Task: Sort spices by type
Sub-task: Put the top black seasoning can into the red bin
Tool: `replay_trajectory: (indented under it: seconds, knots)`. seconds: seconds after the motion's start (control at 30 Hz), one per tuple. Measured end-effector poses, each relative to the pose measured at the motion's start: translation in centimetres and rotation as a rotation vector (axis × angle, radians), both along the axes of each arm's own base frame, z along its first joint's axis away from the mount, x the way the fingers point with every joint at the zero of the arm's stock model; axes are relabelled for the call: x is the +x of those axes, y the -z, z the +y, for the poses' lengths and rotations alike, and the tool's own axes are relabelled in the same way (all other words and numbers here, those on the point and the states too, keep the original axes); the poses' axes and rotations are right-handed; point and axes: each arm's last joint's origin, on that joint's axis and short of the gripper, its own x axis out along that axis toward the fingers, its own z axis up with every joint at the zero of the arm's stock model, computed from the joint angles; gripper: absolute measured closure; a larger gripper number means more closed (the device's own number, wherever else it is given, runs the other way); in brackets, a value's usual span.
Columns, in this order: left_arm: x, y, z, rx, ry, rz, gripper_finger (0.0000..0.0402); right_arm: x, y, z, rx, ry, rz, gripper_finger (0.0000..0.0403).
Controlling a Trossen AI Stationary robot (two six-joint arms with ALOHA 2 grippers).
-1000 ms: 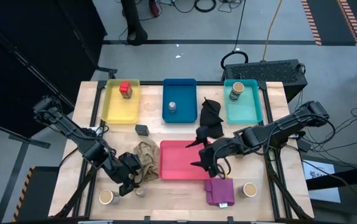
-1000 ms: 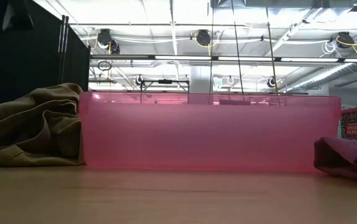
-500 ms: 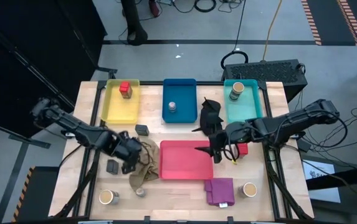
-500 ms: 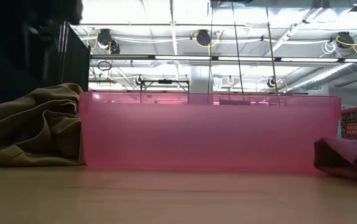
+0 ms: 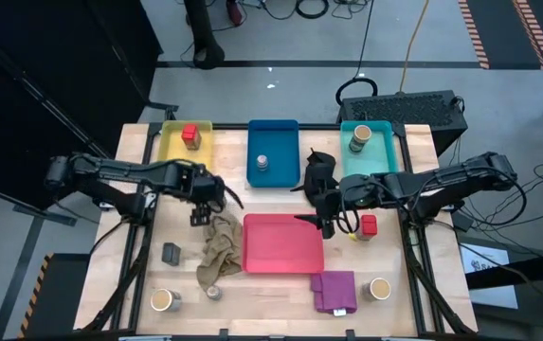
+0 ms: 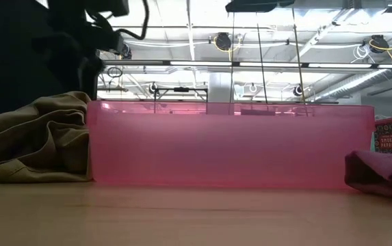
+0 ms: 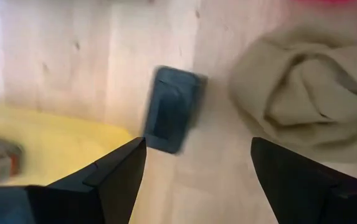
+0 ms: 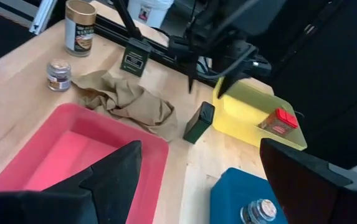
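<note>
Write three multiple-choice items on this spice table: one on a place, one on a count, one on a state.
1. Which tray holds a red cube?
A. the yellow tray
B. the blue tray
C. the pink tray

2. How many tan jars does the high view show?
A. one
B. three
C. five

3. How do the jaws of the left gripper stand?
A. shut on the beige cloth
B. open, holding nothing
C. shut on a red cube

Answers:
1. A: the cube sits at the far end of the yellow tray.
2. B: one jar stands in the teal tray, and two stand outside the trays.
3. B: the left wrist view shows both fingers spread apart, with a dark tin lying on the wood beyond them.
</note>
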Motion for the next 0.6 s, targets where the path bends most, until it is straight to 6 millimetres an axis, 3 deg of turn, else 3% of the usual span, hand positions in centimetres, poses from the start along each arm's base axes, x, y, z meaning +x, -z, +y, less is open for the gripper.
replay_trajectory:
  seconds: [0.3,0.6]
  knots:
    - [0.9,0.1,3.0,-0.037,0.036,-0.074,0.0107,0.1,0.2,-0.8,0.032,-0.013,0.021,0.0093]
    - [1.5,2.3,3.7,-0.092,0.014,0.04,0.0107,-0.1,0.6,-0.8,0.073,0.008,0.064,0.0093]
